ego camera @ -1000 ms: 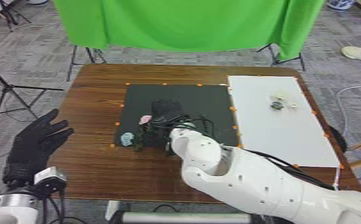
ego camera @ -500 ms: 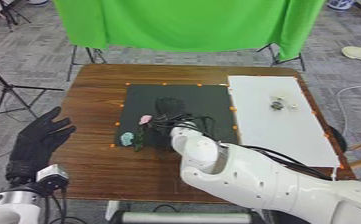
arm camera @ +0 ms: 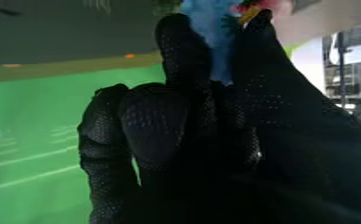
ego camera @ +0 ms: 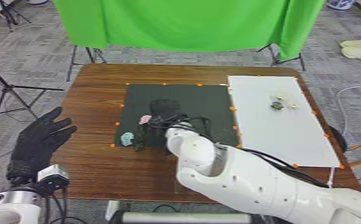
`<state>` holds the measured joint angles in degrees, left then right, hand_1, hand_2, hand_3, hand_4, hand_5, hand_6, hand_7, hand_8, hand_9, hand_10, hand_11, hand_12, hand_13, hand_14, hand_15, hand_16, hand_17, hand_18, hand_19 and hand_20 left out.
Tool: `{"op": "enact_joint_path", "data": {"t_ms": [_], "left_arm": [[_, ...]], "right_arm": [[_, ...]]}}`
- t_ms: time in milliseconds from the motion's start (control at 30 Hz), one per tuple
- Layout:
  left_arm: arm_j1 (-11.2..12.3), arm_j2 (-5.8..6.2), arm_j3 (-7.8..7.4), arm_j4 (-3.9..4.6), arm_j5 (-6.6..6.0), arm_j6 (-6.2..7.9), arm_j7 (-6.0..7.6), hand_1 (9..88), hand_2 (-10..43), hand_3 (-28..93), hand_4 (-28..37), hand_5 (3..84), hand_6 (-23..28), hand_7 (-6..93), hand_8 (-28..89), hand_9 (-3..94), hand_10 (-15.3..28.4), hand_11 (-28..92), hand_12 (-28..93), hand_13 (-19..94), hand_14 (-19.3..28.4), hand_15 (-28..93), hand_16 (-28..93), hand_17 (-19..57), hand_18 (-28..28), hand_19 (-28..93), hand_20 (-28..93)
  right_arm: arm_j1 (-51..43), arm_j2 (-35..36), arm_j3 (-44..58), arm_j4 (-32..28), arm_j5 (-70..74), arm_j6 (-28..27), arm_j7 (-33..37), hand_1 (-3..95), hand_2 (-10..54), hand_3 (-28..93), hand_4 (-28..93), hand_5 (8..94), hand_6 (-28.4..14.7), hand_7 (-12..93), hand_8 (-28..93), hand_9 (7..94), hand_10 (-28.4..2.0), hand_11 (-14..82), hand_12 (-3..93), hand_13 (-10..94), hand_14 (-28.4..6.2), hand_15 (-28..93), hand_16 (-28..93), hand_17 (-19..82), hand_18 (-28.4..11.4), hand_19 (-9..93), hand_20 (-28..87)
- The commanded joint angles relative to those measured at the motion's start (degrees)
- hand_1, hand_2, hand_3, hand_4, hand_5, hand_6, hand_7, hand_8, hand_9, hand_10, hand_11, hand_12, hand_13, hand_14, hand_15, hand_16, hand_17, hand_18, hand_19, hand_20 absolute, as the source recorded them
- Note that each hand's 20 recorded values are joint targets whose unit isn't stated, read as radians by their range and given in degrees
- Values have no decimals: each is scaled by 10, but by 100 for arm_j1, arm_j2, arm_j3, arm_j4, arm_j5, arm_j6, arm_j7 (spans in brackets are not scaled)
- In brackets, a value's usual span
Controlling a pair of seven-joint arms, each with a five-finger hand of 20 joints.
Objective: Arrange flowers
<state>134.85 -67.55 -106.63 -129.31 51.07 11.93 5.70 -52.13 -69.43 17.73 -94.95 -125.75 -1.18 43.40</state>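
Head view shows the light-blue flower [ego camera: 128, 138] on the black mat [ego camera: 199, 95], left of my right hand [ego camera: 164, 106], whose grip I can't tell; probably light, soft-petalled, best pinched by its stem.

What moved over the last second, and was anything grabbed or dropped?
Small shifts only: the left hand came slightly forward and right; the right arm edged left, its hand over the black mat. Can't tell whether that hand gripped or released anything. The pink flower, blue flower and white flowers stayed put.
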Motion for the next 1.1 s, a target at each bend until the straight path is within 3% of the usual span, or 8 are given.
{"op": "enact_joint_path", "data": {"t_ms": [33, 467, 967, 1100], "left_arm": [[31, -8, 19, 18, 44, -67, -59, 241, 46, 810, -210, 359, 96, 149, -101, 348, 204, 298, 98, 252, 267, 531, -96, -115, 236, 571, 37], [36, -5, 32, 18, 55, -86, -76, 244, 41, 808, -204, 360, 96, 148, -101, 348, 203, 297, 98, 252, 267, 532, -96, -115, 235, 569, 35], [136, -47, -16, -28, 69, -76, -103, 246, 39, 805, -202, 361, 97, 147, -100, 349, 202, 299, 99, 253, 267, 533, -97, -116, 235, 569, 34], [247, -61, -50, -72, 49, -20, -51, 247, 38, 805, -201, 361, 97, 148, -100, 349, 203, 298, 98, 253, 267, 532, -97, -116, 235, 569, 34]], "right_arm": [[211, -34, -188, 84, -112, 222, 189, 465, -95, 824, -283, 701, -39, 310, -26, 768, -113, 278, 334, 737, -71, 828, 123, 327, -229, 932, 302], [578, -5, -635, 219, -198, 639, 634, 460, -95, 828, -283, 656, -53, 310, -59, 687, -132, 393, 289, 717, -75, 851, 111, 328, -237, 932, 323], [561, 69, -584, 159, -207, 319, 835, 454, -95, 841, -283, 643, -58, 308, -167, 650, -150, 442, 253, 702, -83, 862, 98, 321, -242, 932, 336], [519, 111, -485, 84, -329, 225, 773, 458, -95, 844, -283, 639, -62, 304, -173, 646, -155, 444, 250, 701, -84, 863, 98, 321, -244, 932, 339]]}}
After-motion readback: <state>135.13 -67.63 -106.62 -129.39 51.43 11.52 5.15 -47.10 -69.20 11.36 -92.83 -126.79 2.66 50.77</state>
